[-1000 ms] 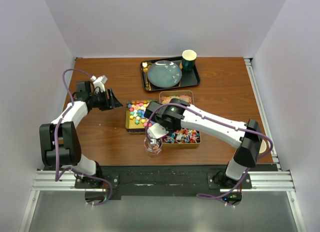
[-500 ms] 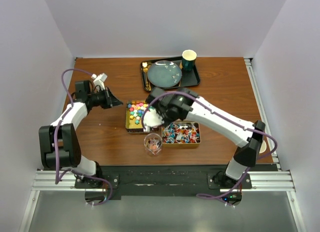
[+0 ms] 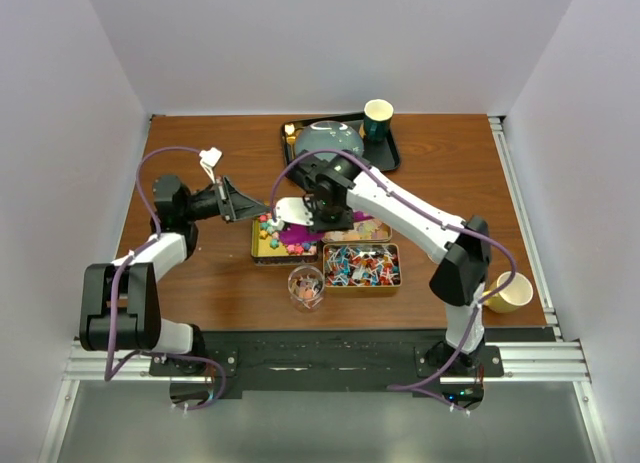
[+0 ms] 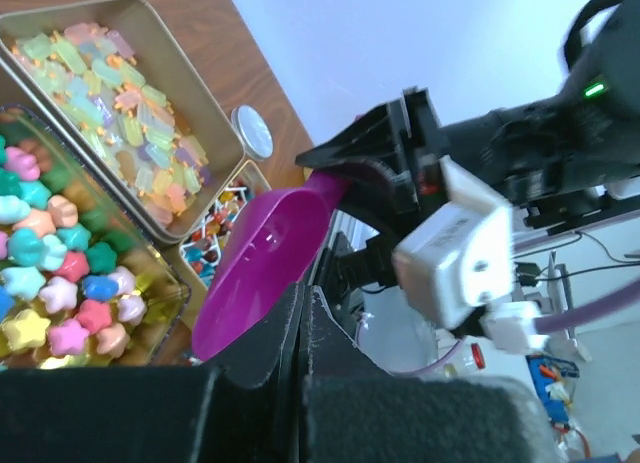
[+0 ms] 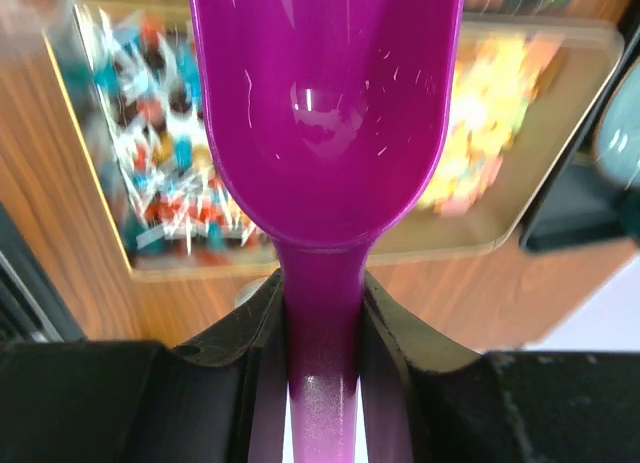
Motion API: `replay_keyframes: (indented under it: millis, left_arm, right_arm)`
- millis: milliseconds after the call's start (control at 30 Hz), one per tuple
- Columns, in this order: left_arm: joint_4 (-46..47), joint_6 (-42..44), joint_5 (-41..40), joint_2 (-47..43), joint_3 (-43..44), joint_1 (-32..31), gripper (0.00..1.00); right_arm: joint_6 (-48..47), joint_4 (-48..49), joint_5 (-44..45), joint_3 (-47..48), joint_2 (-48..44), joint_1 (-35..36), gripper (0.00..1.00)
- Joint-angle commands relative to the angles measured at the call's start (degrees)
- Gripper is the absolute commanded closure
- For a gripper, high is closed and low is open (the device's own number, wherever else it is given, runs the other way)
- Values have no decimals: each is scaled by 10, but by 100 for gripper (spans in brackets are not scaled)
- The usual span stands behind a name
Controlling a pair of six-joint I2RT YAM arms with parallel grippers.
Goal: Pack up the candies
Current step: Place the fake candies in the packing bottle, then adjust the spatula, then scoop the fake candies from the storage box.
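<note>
Jaws of my right gripper (image 5: 320,318) pinch the scoop (image 5: 325,123) by its handle; my left gripper (image 3: 236,201) is closed on nothing. Candies (image 4: 55,273) fill three tins (image 3: 256,245) below the scoop, just right of my left jaws. Around them are a brown table (image 3: 450,173) and pale walls (image 3: 300,43).

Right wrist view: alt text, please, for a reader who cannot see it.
An empty purple scoop fills the frame, its handle clamped in the right end effector. Behind it, blurred, lie wrapped candies on the left and pale gummies on the right.
</note>
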Motion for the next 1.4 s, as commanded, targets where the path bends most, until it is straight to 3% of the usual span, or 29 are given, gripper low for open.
replay_keyframes:
  millis: [0,33,100,433,600,700,833,1067,1167,1367]
  left_arm:
    - [-124,112,10,12,54,-7,100]
    - [-210,147,-1,15,66,-6,100]
    - [-259,209,-12,22,84,-7,100]
    - [-289,244,-36,51,98,-8,100]
    - [-297,256,-42,58,125,0,100]
    - [-346,300,-75,63,139,12,100]
    - [-472,386,-183,76,152,17,100]
    - [-541,428,-366,89,133,33,97]
    - [-550,428,-398,103,120,34,97]
    - [-546,418,-388,143,122,35,96]
  right_arm:
    - [25,-107,-74,131,6,3,100]
    - [32,-105,-80,144,4,2,100]
    - [36,-94,-104,164,-3,2,100]
    - [50,-64,-144,127,-63,-6,100]
    - [45,-68,-62,63,-80,-36,100]
    - [38,-74,-26,21,-83,-95,100]
    - [19,-87,26,-28,-82,-161,100]
    - [25,-91,54,-52,-44,-198,100]
    - [33,-96,52,-26,-10,-201,100]
    - [40,-97,73,17,57,-204,100]
